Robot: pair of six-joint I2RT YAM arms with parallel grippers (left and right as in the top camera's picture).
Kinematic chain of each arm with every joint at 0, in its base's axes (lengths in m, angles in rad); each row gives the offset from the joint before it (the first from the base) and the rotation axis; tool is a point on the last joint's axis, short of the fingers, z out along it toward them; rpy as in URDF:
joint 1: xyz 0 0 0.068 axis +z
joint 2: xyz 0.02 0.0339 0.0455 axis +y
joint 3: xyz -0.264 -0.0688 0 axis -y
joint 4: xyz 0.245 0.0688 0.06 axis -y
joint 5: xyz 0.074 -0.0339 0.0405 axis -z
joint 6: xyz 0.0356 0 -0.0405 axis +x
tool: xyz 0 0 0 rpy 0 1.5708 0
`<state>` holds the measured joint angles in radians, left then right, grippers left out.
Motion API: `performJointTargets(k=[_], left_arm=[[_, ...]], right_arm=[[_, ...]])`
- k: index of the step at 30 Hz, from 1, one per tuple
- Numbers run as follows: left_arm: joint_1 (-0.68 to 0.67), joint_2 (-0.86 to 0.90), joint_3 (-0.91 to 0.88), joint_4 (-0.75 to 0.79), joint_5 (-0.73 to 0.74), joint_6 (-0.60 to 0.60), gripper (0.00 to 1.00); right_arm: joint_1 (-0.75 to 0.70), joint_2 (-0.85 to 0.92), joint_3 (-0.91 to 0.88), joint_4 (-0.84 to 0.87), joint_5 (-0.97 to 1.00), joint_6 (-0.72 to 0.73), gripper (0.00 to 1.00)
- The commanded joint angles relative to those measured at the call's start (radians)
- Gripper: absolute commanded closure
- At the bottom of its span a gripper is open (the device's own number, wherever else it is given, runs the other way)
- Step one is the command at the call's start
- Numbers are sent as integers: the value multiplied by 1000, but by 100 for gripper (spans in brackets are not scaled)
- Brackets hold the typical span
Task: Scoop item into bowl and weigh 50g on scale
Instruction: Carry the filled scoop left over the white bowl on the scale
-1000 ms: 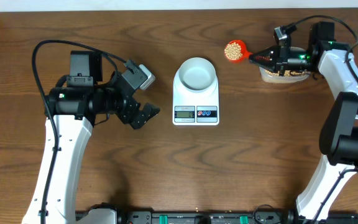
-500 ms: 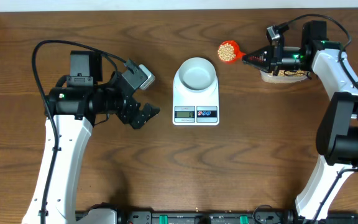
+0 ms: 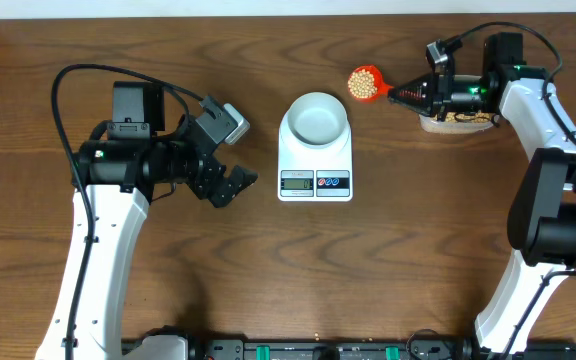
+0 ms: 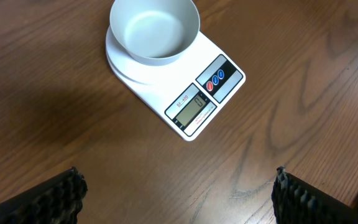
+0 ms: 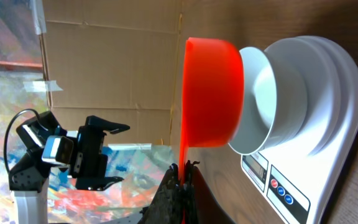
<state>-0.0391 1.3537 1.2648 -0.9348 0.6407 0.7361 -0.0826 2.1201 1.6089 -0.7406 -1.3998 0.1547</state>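
While the beans [image 3: 367, 84] heap tan-yellow in the red scoop [image 3: 389, 91], held off the table [image 3: 268, 280] at approx. 1 o'clock of the bowl [image 3: 316, 117] and apart from it, the rest lie in the clear tub [image 3: 460, 124] at 3 o'clock, mostly hidden by the right arm. The right wrist cam shows only the scoop's underside, no beans. The right gripper [image 3: 415, 94] has its fingers pinched on the scoop handle. The bowl, pale and bare inside, sits on the white scale [image 3: 315, 165]; the display reads 0. At 9 o'clock of the scale, well apart, the left gripper [image 3: 230, 184] has its fingers spread wide; only the pad tips show in its own cam.
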Motion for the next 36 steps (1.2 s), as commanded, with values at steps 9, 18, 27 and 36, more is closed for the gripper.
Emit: performJointTargets(k=[9, 18, 27, 36], left_arm=[[4, -9, 29, -3, -6, -5, 2], [4, -9, 29, -3, -6, -5, 2], [4, -9, 29, -3, -6, -5, 2], [4, -9, 29, -3, -6, -5, 2]], right_arm=[[32, 6, -3, 39, -22, 9, 99], [87, 6, -3, 57, 67, -34, 99], [113, 6, -3, 57, 152, -105, 99], [124, 6, -3, 56, 153, -203, 99]])
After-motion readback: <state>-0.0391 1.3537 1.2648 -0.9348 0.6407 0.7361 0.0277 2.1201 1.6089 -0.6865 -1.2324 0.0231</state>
